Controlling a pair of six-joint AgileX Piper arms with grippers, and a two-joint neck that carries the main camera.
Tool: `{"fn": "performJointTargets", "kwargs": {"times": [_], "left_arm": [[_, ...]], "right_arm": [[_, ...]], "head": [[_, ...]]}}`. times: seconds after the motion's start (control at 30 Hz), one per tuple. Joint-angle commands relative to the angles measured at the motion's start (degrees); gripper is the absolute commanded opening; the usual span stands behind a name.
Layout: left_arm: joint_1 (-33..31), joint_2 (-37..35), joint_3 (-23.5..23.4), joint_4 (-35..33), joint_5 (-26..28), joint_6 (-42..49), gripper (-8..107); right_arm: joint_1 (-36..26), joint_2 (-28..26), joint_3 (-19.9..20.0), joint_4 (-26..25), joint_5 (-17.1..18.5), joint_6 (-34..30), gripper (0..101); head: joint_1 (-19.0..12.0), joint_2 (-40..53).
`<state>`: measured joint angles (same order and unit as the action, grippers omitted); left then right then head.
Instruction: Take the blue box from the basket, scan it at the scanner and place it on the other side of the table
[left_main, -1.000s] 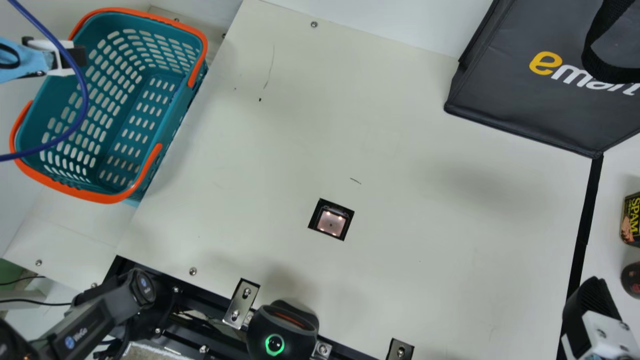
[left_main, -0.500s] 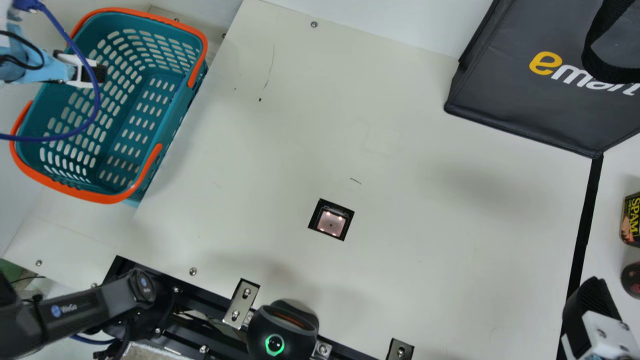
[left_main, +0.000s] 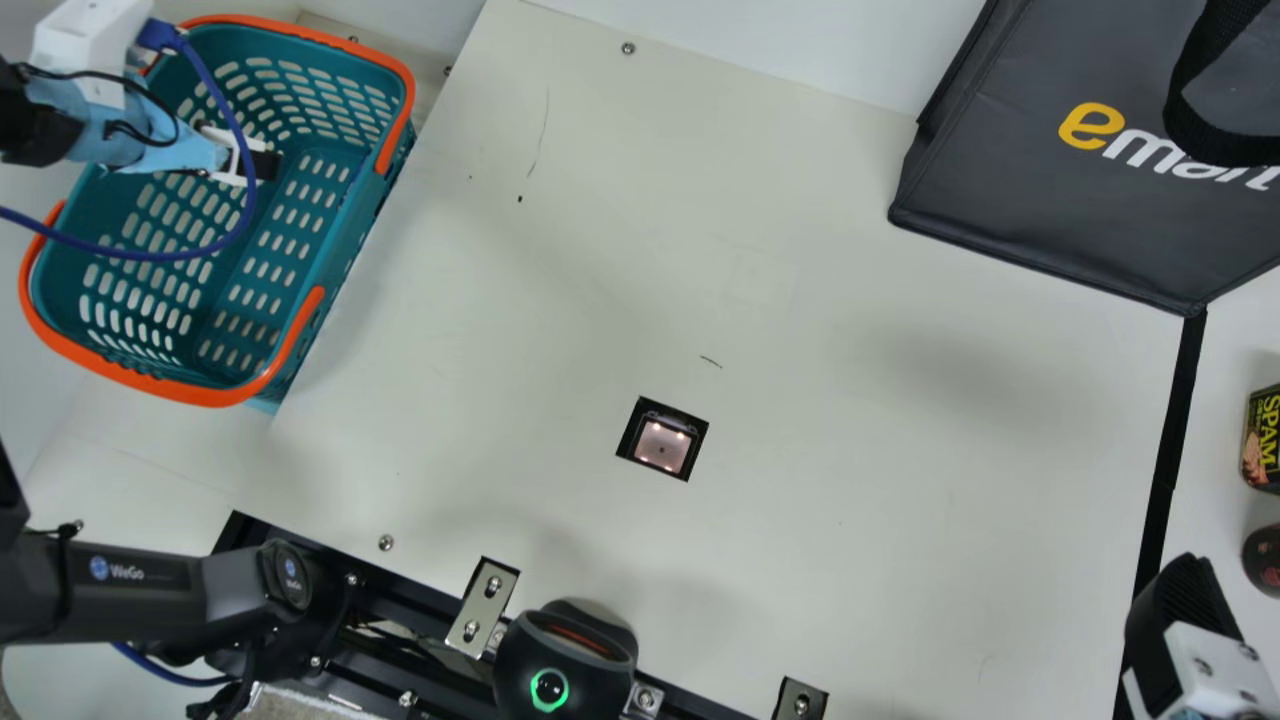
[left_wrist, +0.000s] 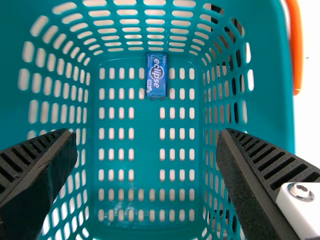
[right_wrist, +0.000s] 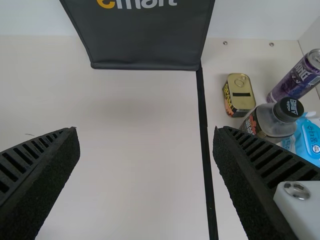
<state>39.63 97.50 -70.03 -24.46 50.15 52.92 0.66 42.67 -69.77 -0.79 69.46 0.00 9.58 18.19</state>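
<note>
My left gripper (left_main: 262, 165) hangs over the teal basket (left_main: 399, 80) at the main view's upper left. In the left wrist view the small blue box (left_wrist: 156, 75) lies on the floor of the basket (left_wrist: 145, 230), near one end wall, and my left gripper (left_wrist: 147, 165) is open above it with nothing between its fingers. The scanner window (left_main: 662, 446) is set in the middle of the table (left_main: 850, 500). At the main view's lower right is my right gripper (left_main: 1175, 590); the right wrist view has the right gripper (right_wrist: 146, 165) wide open and holding nothing.
A dark bag (left_main: 1040, 200) stands at the back right. Beyond the black strip (right_wrist: 206, 145) are a tin (right_wrist: 239, 95), a bottle (right_wrist: 274, 120), a purple can (right_wrist: 295, 79) and a blue pack (right_wrist: 309, 140). A black device (left_main: 565, 655) sits at the front edge.
My left arm has swung in from the left, carrying its gripper rightward and slightly down the view over the basket. The right gripper has stayed in place.
</note>
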Motion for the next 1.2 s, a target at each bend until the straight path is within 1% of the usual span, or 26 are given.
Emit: {"fn": "performJointTargets", "kwargs": {"times": [0.0, 0.33, 0.67, 0.83, 0.97, 1.17], "left_arm": [[-0.53, 1.56, 0.49, -0.17, -1.98, 0.35, 90], [-2.46, 7.96, 3.11, -3.18, -9.72, 4.04, 90], [-3.21, 14.48, 4.60, -9.84, -16.73, 12.67, 90], [-3.29, 17.53, 4.32, -14.39, -18.75, 17.99, 90], [-3.22, 19.73, 3.78, -17.55, -19.36, 21.66, 90], [-3.20, 20.79, 3.72, -18.52, -20.08, 23.05, 90]], "right_arm": [[0.00, 0.00, 0.00, 0.00, 0.00, 0.00, 95], [0.00, 0.00, 0.00, 0.00, 0.00, 0.00, 95], [0.00, 0.00, 0.00, 0.00, 0.05, 0.00, 95], [0.00, 0.00, 0.00, 0.00, 0.05, 0.00, 95], [0.00, 0.00, 0.00, 0.00, 0.05, 0.00, 95], [0.00, 0.00, 0.00, 0.00, 0.05, 0.00, 95]], "head": [[-1.66, 0.23], [-1.66, 0.23], [-1.66, 0.23], [-1.66, 0.23], [-1.66, 0.23], [-1.66, 0.23]]}}
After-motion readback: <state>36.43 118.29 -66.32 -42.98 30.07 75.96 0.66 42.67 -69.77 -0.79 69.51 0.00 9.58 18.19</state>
